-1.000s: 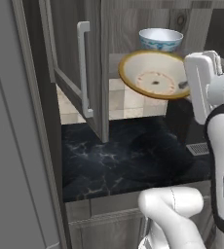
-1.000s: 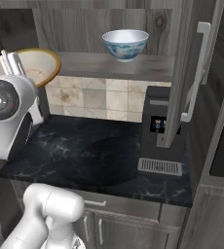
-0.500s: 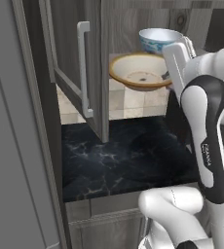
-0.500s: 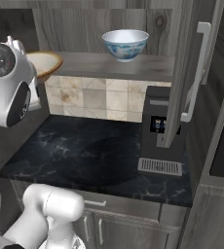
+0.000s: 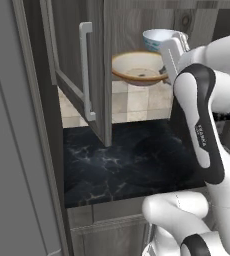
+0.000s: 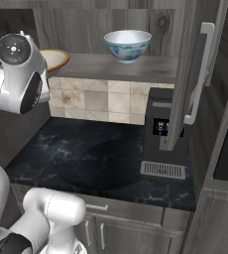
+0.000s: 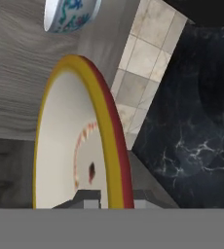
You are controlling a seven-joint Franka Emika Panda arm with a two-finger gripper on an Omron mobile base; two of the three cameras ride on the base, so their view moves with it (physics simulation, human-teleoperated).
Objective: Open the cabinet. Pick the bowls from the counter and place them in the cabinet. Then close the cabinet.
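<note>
Cream bowl [image 5: 137,69], held by its rim in the clenched gripper [image 7: 115,197], hangs at the left end of the shelf [image 6: 121,67], at shelf height; whether it rests on the wood cannot be told. The blue-patterned bowl [image 6: 127,44] already stands upright further right on the same shelf, apart from the cream one. Both doors of the cabinet [image 5: 94,75] stand open.

Step in hand, by judgement: placing the second bowl. The next move calls for setting the bowl flat on the shelf, opening the fingers and backing straight out, then shutting both doors.

Edges and room: the left door [image 5: 82,80] swings out just beside the arm's path; the right door [image 6: 198,74] overhangs the coffee machine [image 6: 160,134]. Free shelf lies between the bowls. The counter [image 6: 96,154] below carries no bowl.
</note>
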